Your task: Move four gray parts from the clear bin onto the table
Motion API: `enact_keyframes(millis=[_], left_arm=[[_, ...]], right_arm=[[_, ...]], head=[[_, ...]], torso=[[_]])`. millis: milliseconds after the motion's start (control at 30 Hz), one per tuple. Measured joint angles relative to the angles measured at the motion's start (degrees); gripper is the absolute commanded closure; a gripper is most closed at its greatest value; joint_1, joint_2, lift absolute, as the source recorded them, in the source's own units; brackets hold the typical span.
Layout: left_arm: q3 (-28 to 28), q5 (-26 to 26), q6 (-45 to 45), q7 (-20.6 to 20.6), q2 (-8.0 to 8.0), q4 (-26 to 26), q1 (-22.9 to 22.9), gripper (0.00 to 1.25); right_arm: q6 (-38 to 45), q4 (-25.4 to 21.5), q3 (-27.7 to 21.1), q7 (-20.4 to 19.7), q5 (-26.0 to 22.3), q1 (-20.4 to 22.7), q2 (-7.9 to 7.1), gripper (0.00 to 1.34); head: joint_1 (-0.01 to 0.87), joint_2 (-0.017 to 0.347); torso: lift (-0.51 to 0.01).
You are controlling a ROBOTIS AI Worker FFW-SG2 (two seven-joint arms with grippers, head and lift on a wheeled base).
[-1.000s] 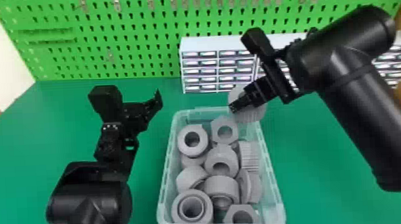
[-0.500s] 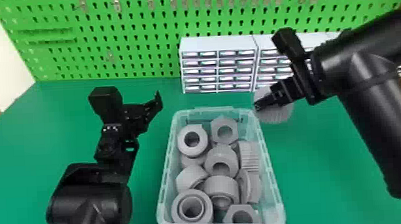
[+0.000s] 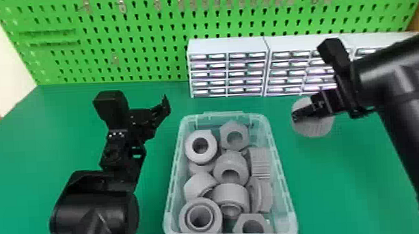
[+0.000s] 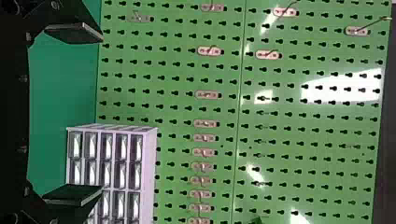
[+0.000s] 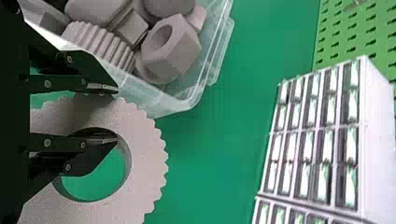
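Gear, right of the clear bin: my right pincer clamps its wall; my left pincer, bin's left, wide open, empty.

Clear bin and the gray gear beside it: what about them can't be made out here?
- Gray gear, right wrist view: its lower part is cut off by the bottom edge; some of its left side is covered by the right gripper.
- Same gear, head view: part of its surface is behind that gripper.
- Clear bin, head view: its near end is cut off by the bottom edge.
- Lowest gray parts, head view: hidden under upper ones.
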Motion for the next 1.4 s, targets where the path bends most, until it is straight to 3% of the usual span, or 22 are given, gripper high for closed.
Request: enact_keyframes(millis=[433,833,1400], left_arm=[[-0.34,0.01,0.0,0.27,0.0,0.0,0.0,0.14],[-0.62,0.01,0.0,0.6,0.0,0.0,-0.1,0.14],[-0.85,0.12,0.0,0.88,0.0,0.0,-0.5,0.14]], right_arm=[[0.29,1.97,-5.57,2.16,5.78,3.43,-0.65,0.99],[-1.19,7.1,-9.01,2.23,6.19,5.21,-1.17,0.99],[-4.31,13.22,-8.87,2.29,5.25,5.65,-0.75,0.99]], head=[[0.693,0.072],[0.693,0.072],[0.693,0.072]], torso=[[-0.052],[-0.052],[-0.052]])
